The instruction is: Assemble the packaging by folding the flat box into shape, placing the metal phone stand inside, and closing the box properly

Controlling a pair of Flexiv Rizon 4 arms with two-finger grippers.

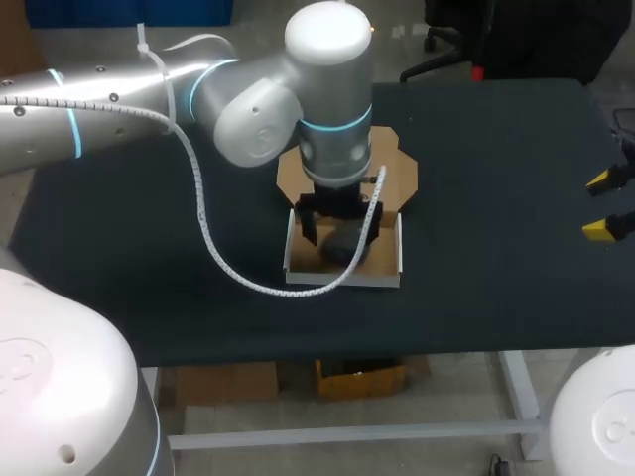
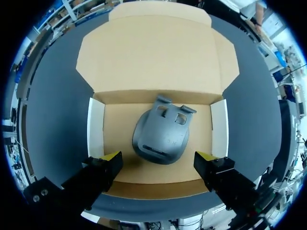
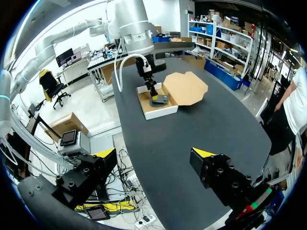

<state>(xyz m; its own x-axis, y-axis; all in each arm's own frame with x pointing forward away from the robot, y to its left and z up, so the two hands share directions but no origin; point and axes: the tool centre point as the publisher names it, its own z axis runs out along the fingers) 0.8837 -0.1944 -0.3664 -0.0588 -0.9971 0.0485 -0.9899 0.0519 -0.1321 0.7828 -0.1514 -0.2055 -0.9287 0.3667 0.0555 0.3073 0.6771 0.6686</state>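
Hovering the left gripper [image 2: 158, 159] directly over the cardboard box [image 2: 96, 127], with fingers spread wide and gripping nothing, and with yellow tips standing either side of the metal phone stand [image 2: 160, 136] without touching it. Seeing the stand lying flat on the box floor, roughly central between the two white side walls, and so judging the placing step done and the closing step not yet begun. Noting the lid [image 2: 153, 57] lying open and flat on the black table [image 1: 496, 198] on the far side of the tray, with side tabs splayed. Holding the right gripper [image 3: 153, 154] well apart near the table's right edge, likewise wide and empty. Expecting the stand to be dense, rigid and smooth, probably slippery under the pads, though hardly needing more handling. Expecting the cardboard to be light, thin and easily creased, and likely sliding on the table when pushed. Favouring, therefore, a hold at the middle of the lid's far edge, swinging it about the rear crease while bracing the front wall with the other gripper.
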